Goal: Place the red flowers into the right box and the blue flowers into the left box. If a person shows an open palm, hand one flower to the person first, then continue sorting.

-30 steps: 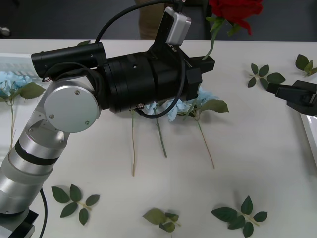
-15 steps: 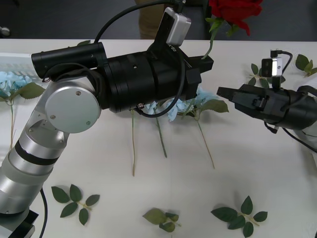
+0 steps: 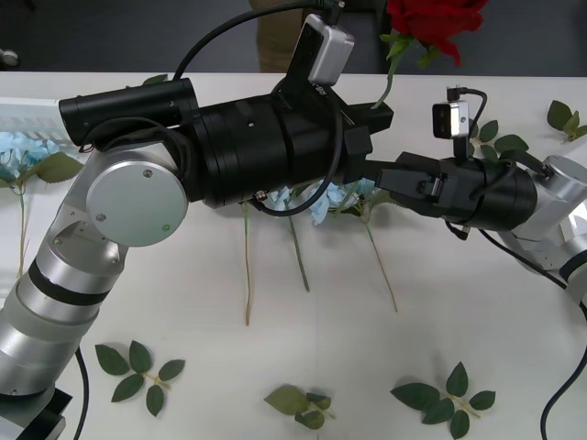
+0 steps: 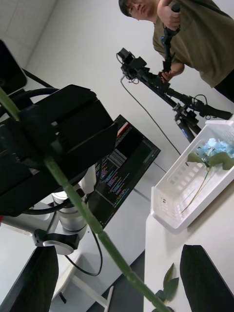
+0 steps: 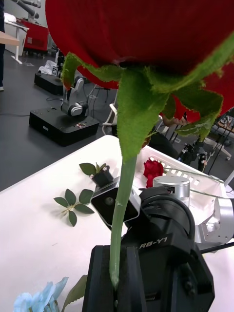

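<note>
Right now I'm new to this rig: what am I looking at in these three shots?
It is a two-armed robot at a white table. The front view looks down from above the arms. Each of the other two pictures comes from a camera on one wrist. The left gripper is shut on the stem of a red rose, with the head raised. The right gripper is open and pointed toward it, and that stem crosses between its fingers in the right wrist view. Blue flowers and loose leaf sprigs lie on the table. One more blue flower lies in the left box.
</note>
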